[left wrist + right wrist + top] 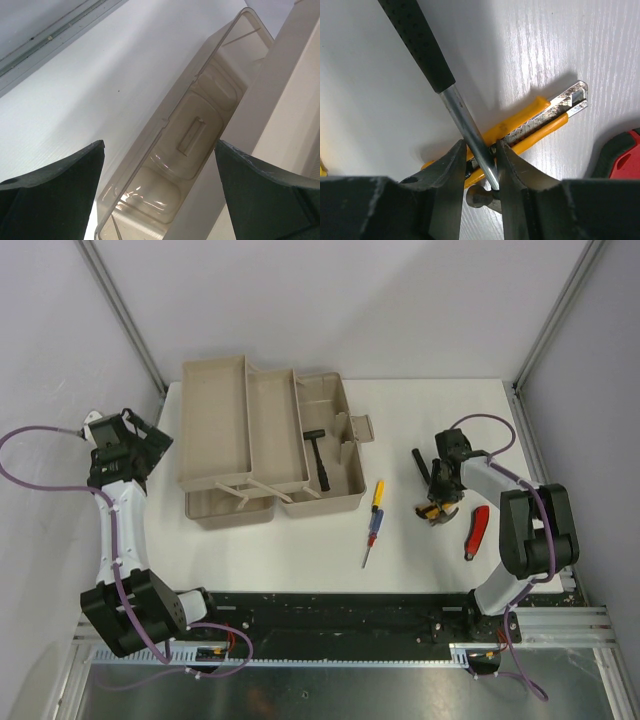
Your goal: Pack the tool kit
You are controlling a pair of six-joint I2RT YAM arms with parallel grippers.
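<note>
The beige tool kit box [215, 420] stands open at the back left, trays folded out, with a black hammer [318, 458] lying in its right compartment. At the table's right, my right gripper [440, 487] [481, 144] is closing on the steel shaft of a second hammer [460, 115] with a black grip [421, 462], just above its head. A yellow-handled tool [530, 122] [432, 512] lies under it. The screwdriver [372, 522] and the red-handled tool [478, 530] [625, 162] lie on the table. My left gripper [138, 443] [160, 143] is open beside the box's translucent lid [190, 150].
White walls with metal frame posts [125, 310] close in the table on the left and right. The black mounting rail [330, 615] runs along the near edge. The screwdriver lies between the box and the right gripper.
</note>
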